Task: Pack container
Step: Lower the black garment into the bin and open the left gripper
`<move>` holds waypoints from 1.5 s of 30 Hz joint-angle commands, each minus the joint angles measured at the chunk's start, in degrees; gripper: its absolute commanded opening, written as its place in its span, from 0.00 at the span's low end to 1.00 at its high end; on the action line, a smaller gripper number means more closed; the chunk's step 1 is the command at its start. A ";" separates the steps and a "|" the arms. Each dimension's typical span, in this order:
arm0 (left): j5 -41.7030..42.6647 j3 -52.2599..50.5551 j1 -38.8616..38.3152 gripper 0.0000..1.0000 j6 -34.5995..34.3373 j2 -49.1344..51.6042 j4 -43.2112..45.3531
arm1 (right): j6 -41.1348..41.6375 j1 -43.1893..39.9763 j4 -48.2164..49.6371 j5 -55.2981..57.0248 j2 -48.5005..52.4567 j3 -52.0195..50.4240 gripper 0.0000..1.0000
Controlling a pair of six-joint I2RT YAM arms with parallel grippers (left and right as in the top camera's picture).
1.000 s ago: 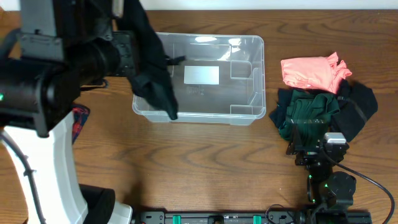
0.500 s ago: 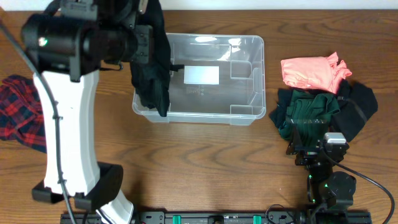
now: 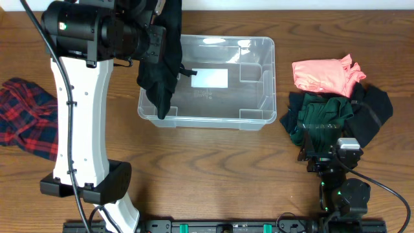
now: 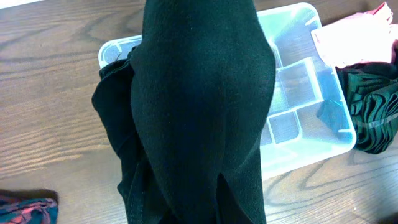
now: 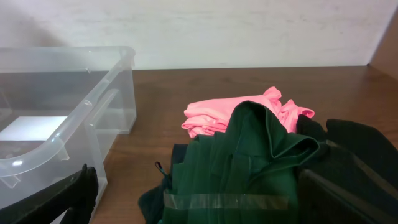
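A black garment (image 3: 162, 68) is clamped in the left gripper (image 3: 155, 27) above the container (image 3: 259, 122), whose white label (image 3: 209, 78) appears blank. The right gripper's (image 5: 205, 202) fingers are spread

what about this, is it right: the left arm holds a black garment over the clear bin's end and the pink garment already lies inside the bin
No. The pink garment lies on the table outside the container, beside the dark green garment; the overhead view shows it. The left arm does hold the black garment over the container's end.
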 commanded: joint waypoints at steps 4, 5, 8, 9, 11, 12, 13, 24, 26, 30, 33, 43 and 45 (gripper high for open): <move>0.02 -1.77 -0.02 0.06 2.14 -0.39 3.19 | 0.17 -0.44 -0.02 0.42 -0.20 -0.17 0.99; 0.02 -1.77 -0.02 0.06 1.92 -0.22 3.45 | 0.17 -0.44 -0.02 0.42 -0.20 -0.17 0.99; 0.02 -1.77 -0.02 0.06 0.81 0.76 4.04 | 0.17 -0.44 -0.02 0.42 -0.20 -0.17 0.99; 0.00 -1.77 -0.02 0.06 0.66 1.11 4.15 | 0.17 -0.44 -0.02 0.42 -0.20 -0.17 0.99; -0.37 -1.77 -0.02 0.06 0.24 2.08 4.31 | 0.17 -0.44 -0.02 0.42 -0.20 -0.17 0.99; -0.90 -1.77 -0.02 0.06 -0.15 2.67 4.42 | 0.17 -0.44 -0.02 0.42 -0.20 -0.17 0.99; -1.55 -1.77 -0.02 0.06 -0.83 3.17 4.61 | 0.17 -0.44 -0.02 0.42 -0.20 -0.17 0.99; -1.92 -1.77 0.20 0.06 -2.56 9.92 7.13 | 0.17 -0.44 -0.02 0.42 -0.20 -0.17 0.99; -1.92 -1.77 0.31 0.06 -3.43 10.49 7.78 | 0.17 -0.44 -0.02 0.42 -0.20 -0.17 0.99; -1.88 -1.77 0.28 0.06 -3.85 11.28 8.33 | 0.17 -0.44 -0.02 0.42 -0.20 -0.17 0.99; -1.86 -1.77 0.00 0.06 -4.02 11.58 8.15 | 0.17 -0.44 -0.02 0.42 -0.20 -0.17 0.99; -1.84 -2.21 -3.89 0.06 -4.04 11.67 8.20 | 0.17 -0.44 -0.02 0.42 -0.20 -0.17 0.99; -1.84 -3.04 -5.05 0.06 -4.07 11.67 8.44 | 0.17 -0.44 -0.02 0.42 -0.20 -0.17 0.99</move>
